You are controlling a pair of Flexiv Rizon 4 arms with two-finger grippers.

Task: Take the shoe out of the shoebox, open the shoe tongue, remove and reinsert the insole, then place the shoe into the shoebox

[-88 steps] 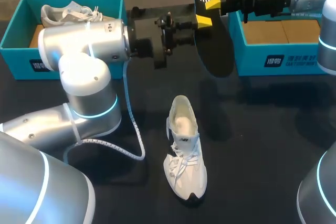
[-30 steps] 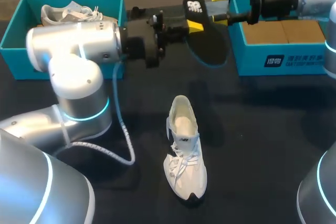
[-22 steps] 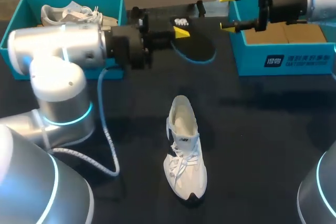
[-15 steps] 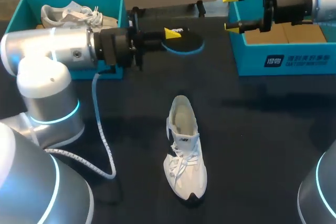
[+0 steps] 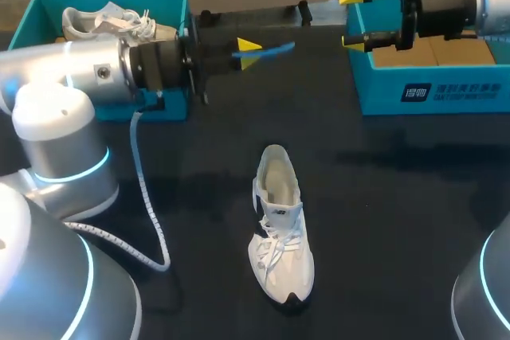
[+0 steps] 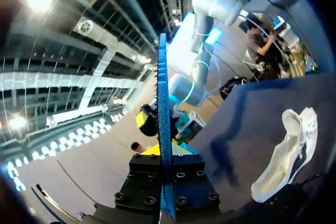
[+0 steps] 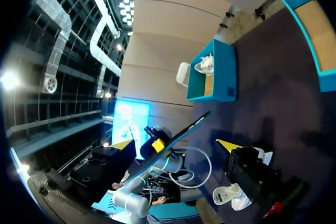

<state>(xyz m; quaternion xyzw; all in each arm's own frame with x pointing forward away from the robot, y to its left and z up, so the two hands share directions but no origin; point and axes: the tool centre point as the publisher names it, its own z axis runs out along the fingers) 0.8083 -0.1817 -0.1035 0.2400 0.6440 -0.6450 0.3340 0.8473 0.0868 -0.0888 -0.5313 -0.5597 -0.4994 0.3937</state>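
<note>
In the head view, the left gripper (image 5: 249,52) is closed on the insole (image 5: 275,48) and holds it in the air at the far side of the table (image 5: 398,220), just right of the left shoebox (image 5: 24,45), where a second shoe (image 5: 103,18) lies. The insole now shows only its thin blue edge. A few seconds ago both grippers held it between them. Since then the right gripper (image 5: 355,15) has let go and moved back to the near-left corner of the right shoebox (image 5: 430,89), where it is wide open and empty. The left arm has turned the insole and pulled it to the left. The shoe (image 5: 280,224) stands alone on the table, nearer than both grippers, with its mouth open.

In the left wrist view, the insole stands edge-on between the fingers, which press it from both sides. The shoe lies well apart on the dark table.

In the right wrist view, the two yellow tips are far apart with nothing between them. The insole and the left gripper are ahead of it, not touching.

I judge that the handover is complete: the insole is out, only the left arm carries it, and the next step is to bring it down into the open shoe.
</note>
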